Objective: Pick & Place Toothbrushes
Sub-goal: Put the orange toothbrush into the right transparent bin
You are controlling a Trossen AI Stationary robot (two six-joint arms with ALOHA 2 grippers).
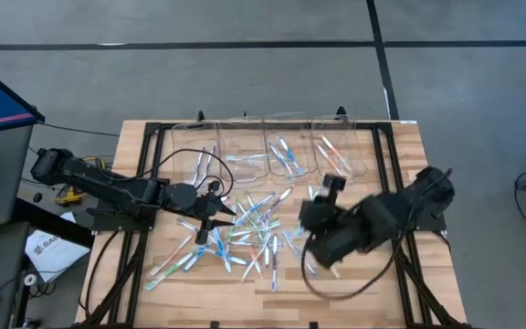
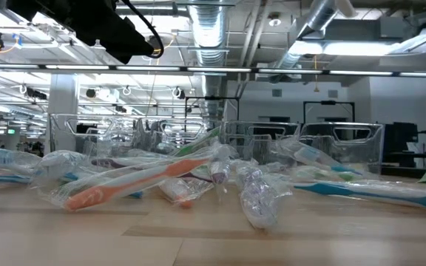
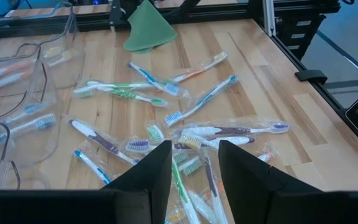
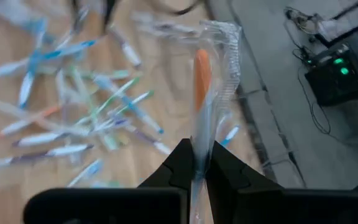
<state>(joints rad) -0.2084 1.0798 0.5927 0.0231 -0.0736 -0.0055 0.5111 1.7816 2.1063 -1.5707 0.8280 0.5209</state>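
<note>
Left gripper (image 1: pixel 215 217) hung over the near-left part of the toothbrush pile (image 1: pixel 245 233), fingers (image 3: pixel 156 171) apart, nothing between them; wrapped brushes lay on the wooden table (image 1: pixel 427 274) directly beneath. Pile was spread loose across the table's middle, most pieces in clear sleeves, crossing one another. A row of clear bins (image 1: pixel 281 146) stood along the far edge, a few brushes inside. A green cone-shaped piece (image 3: pixel 146 28) sat beyond the pile in the left wrist view. Right gripper (image 4: pixel 199 163) was raised over the pile's right side, fingers clamped on an orange-handled toothbrush (image 4: pixel 202 78) in its wrapper, held clear of the table.
</note>
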